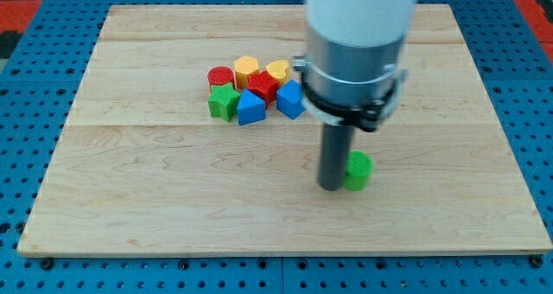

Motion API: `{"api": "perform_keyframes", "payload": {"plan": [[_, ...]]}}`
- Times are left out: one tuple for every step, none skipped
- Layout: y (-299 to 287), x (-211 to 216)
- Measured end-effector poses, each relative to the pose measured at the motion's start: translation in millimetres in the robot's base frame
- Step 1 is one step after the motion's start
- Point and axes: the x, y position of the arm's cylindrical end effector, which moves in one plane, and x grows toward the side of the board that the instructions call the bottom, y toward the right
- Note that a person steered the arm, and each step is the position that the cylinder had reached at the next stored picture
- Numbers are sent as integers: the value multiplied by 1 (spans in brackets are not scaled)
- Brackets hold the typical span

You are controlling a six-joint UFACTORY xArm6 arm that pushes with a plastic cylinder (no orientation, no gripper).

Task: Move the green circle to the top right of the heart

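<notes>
The green circle (359, 170) stands alone on the wooden board (173, 207), right of the middle and towards the view's bottom. My tip (331, 187) rests on the board right against the circle's left side. The yellow heart (277, 70) sits at the right end of a cluster of blocks in the upper middle, well up and to the left of the circle. The arm's white and grey body hides the board just right of the heart.
The cluster holds a red circle (220, 76), a yellow hexagon (247, 67), a red block (263, 86), a green star-like block (224, 102), a blue block (251, 108) and a blue block (290, 99). Blue pegboard (34, 86) surrounds the board.
</notes>
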Motion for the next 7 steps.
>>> {"api": "perform_keyframes", "payload": {"plan": [[20, -2], [51, 0], [88, 11], [47, -25], [0, -73], [21, -78], [79, -25]]}}
